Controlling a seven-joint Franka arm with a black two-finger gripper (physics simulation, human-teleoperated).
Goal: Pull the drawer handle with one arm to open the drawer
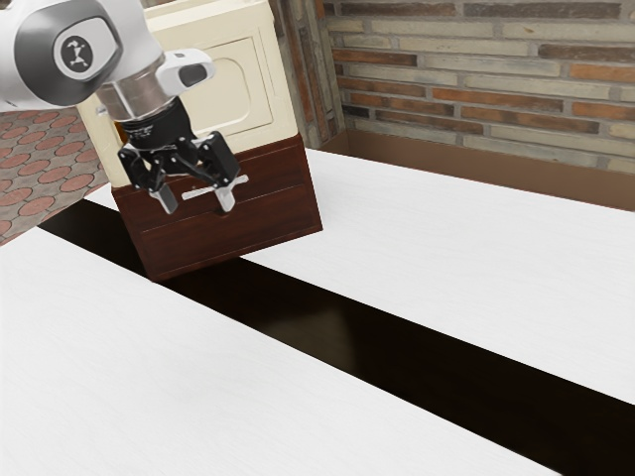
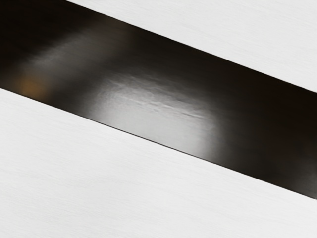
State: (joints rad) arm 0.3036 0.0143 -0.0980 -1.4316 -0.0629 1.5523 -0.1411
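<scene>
My gripper [image 1: 197, 202] stands open in the exterior view, its two fingertips spread and pointing down. From this angle it overlaps the upper part of a dark red-brown drawer front [image 1: 263, 213] on a cabinet with a cream upper part [image 1: 283, 99]. A thin pale bar handle [image 1: 238, 181] crosses that front, seen behind and between the fingertips. How far the fingertips stand from the handle is hard to tell. The drawer looks closed, flush with the cabinet's front.
The white table [image 1: 427, 248] has a glossy dark band [image 1: 417, 352] running across it, passing by the cabinet's foot. Beneath my hand, the wrist view has the same dark band [image 2: 257, 124] between white table surfaces [image 2: 74, 168]. A brick wall [image 1: 496, 89] rises behind the table.
</scene>
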